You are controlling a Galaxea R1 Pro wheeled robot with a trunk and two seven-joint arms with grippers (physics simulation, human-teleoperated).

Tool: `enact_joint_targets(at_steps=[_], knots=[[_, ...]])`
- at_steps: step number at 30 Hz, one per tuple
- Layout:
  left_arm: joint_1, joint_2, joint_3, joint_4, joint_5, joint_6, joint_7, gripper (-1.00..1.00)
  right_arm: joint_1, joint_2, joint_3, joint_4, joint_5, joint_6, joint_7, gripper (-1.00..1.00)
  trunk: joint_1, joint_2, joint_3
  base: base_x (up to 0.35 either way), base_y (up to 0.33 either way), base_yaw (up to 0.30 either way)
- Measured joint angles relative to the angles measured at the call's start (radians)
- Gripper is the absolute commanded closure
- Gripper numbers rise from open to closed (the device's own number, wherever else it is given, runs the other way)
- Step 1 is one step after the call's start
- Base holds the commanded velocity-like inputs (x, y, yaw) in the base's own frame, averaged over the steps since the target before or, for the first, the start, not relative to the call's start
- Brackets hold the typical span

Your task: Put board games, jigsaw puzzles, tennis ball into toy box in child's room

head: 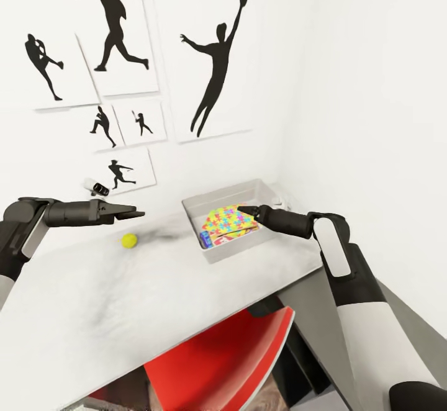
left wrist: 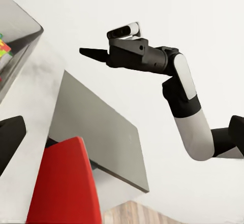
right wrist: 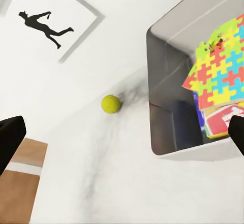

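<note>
The tennis ball [head: 128, 240] [right wrist: 111, 103] lies on the light grey table [head: 124, 299], left of the toy box [head: 251, 189] [right wrist: 152, 82]. Inside the box a jigsaw puzzle [head: 228, 221] [right wrist: 218, 76] lies tilted on top of board games, with a blue one [head: 206, 239] and a red-and-white one [right wrist: 221, 122] peeking out beneath. My right gripper [head: 245, 210] hovers over the box, open and empty, its fingers [right wrist: 10, 137] wide apart. Above and just behind the ball, my left gripper [head: 133, 214] is also open and empty, one of its fingers [left wrist: 10, 137] at the frame edge.
A red chair [head: 230, 355] [left wrist: 63, 183] is tucked under the table's front edge. The lower dark grey section [left wrist: 96, 127] joins at the right. White walls with silhouette pictures [head: 214, 57] close in behind and to the right. A small white camera [head: 96, 186] sits on my left wrist.
</note>
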Motion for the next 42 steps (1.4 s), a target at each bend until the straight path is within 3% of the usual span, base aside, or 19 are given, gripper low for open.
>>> enact_joint_targets(at_steps=[14, 23, 42], knots=[[0.001, 0.001, -0.001, 0.0, -0.001, 0.0, 0.0, -1.0, 0.009, -0.003, -0.005, -0.003, 0.0, 0.002, 0.003, -1.0, 0.0, 0.0, 0.019, -0.002, 0.0, 0.068], [0.001, 0.001, 0.0, 0.0, -0.002, 0.0, 0.0, -1.0, 0.025, -0.003, -0.042, -0.005, 0.0, 0.001, 0.002, -1.0, 0.0, 0.0, 0.034, 0.0, 0.0, 0.002], [0.001, 0.001, 0.0, 0.001, -0.002, 0.0, 0.0, -1.0, 0.026, -0.001, -0.048, -0.008, 0.0, 0.001, 0.002, -1.0, 0.0, 0.0, 0.066, 0.0, 0.0, 0.0]])
